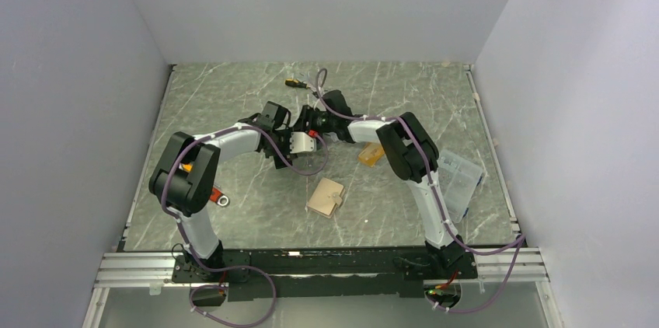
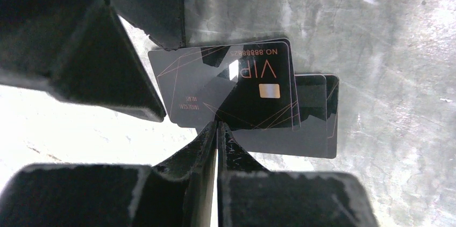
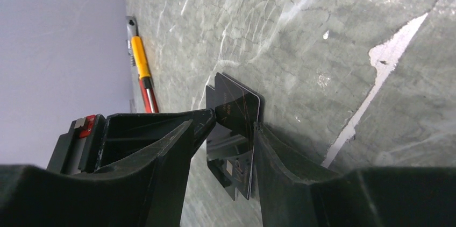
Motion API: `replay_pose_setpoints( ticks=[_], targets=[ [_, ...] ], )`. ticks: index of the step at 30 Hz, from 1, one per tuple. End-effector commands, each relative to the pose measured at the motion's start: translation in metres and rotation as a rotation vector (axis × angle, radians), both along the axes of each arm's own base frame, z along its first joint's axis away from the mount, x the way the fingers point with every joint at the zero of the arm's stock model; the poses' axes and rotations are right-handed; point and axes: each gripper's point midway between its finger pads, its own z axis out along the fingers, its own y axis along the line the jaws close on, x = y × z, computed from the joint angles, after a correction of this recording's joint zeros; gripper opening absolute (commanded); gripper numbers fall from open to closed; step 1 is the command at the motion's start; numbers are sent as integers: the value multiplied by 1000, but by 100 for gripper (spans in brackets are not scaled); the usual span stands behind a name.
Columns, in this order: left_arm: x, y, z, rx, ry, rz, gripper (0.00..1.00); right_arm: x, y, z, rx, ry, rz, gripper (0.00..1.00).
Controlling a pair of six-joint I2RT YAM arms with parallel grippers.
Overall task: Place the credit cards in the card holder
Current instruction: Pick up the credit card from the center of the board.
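A small fanned stack of black credit cards (image 2: 236, 87) with "VIP" lettering hangs above the marble table between both grippers. My left gripper (image 2: 218, 127) is shut on the stack's lower edge, pinching its faces. My right gripper (image 3: 234, 122) is part open around the same credit cards (image 3: 236, 108), with one fingertip on each opposite edge. In the top view the two grippers meet at mid-table, left gripper (image 1: 294, 140) and right gripper (image 1: 317, 126). An orange card (image 1: 371, 155) lies flat to their right. The tan card holder (image 1: 326, 197) lies closed on the table nearer the bases.
A clear plastic box (image 1: 460, 179) sits at the right edge of the table. A yellow-handled tool (image 1: 295, 83) lies at the back, a different, yellow-and-red tool (image 3: 141, 71) showing beside the wall. That yellow-and-red tool, with a metal ring (image 1: 221, 200) at its end, lies under the left arm.
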Motion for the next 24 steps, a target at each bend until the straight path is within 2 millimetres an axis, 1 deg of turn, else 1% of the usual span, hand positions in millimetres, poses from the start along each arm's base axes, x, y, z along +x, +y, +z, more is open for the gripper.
replay_pose_setpoints(
  ticks=[1,9,15,18,21,24],
  targets=[
    [-13,-5,-20,11,59,-39,10,-32,3,-2,57,120,51,48],
    [-13,-5,-20,8,51,-36,10,-33,2,34,207,114,61,46],
    [-13,-5,-20,11,49,-37,10,-35,5,46,248,108,79,46],
    [-14,-5,-21,7,52,-36,9,-36,5,47,259,109,81,45],
    [-14,-5,-21,8,54,-38,9,-33,6,56,277,89,79,45],
    [-15,-5,-21,7,54,-39,8,-32,6,54,255,79,80,45]
  ],
)
